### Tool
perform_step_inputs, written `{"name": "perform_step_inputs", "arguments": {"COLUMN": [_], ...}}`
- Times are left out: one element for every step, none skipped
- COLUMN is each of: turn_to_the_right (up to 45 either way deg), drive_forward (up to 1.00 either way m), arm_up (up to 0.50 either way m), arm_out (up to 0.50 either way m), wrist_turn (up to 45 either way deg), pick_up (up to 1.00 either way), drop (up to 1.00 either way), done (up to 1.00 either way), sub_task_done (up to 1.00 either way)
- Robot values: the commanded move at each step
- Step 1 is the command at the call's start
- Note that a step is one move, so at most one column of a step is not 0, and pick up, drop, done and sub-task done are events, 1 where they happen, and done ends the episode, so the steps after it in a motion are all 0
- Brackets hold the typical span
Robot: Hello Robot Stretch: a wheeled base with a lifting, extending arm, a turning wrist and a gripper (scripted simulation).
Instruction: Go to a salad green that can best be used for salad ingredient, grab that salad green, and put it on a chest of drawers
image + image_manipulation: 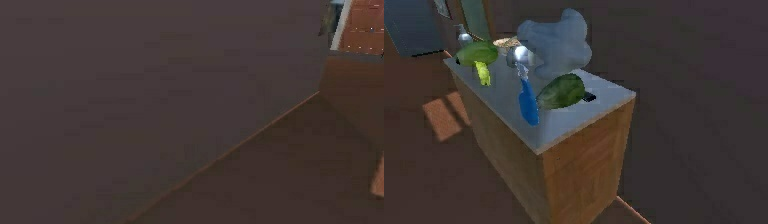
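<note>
Currently side-on to a wooden cabinet (pixel 584 160) with a pale grey top, standing on dark brown floor (pixel 424 170) in the arm side view. A dark wall (pixel 704 90) runs behind it and to the view's right.

On the top:
- salad green (pixel 562 92): a dark green leafy lump lying near the front corner, with a small dark solid bit at its right end.
- blue-handled tool (pixel 529 102): lies lengthwise just left of the salad green, its silvery head toward the far end. Touching the leaf or merely close: cannot tell.
- brighter green piece (pixel 479 50) at the far left end, with a yellow-green stalk-like bit (pixel 484 72) curling down from it. Could be a second leafy vegetable, but too blobby to name.
- tan round object (pixel 506 42) behind these, partly hidden.

A sunlit patch (pixel 444 115) lies on the floor left of the cabinet. A grey-blue unit (pixel 414 25) stands in the far left corner.

Forward view: mostly dark wall (pixel 150 90), meeting brown floor (pixel 290 170) along a diagonal line. A wooden piece of furniture (pixel 355 85) shows at the right edge.

Gripper: whether spread, pressed together or pinching anything, cannot tell.
</note>
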Motion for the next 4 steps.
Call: {"name": "perform_step_inputs", "arguments": {"turn_to_the_right": [0.0, 0.0, 0.0, 0.0], "drive_forward": [0.0, 0.0, 0.0, 0.0], "arm_up": [0.38, 0.0, 0.0, 0.0], "arm_out": [0.0, 0.42, 0.0, 0.0], "wrist_turn": [0.0, 0.0, 45.0, 45.0], "pick_up": [0.0, 0.0, 0.0, 0.0], "drop": [0.0, 0.0, 0.0, 0.0], "done": [0.0, 0.0, 0.0, 0.0], "sub_task_done": [0.0, 0.0, 0.0, 0.0]}}
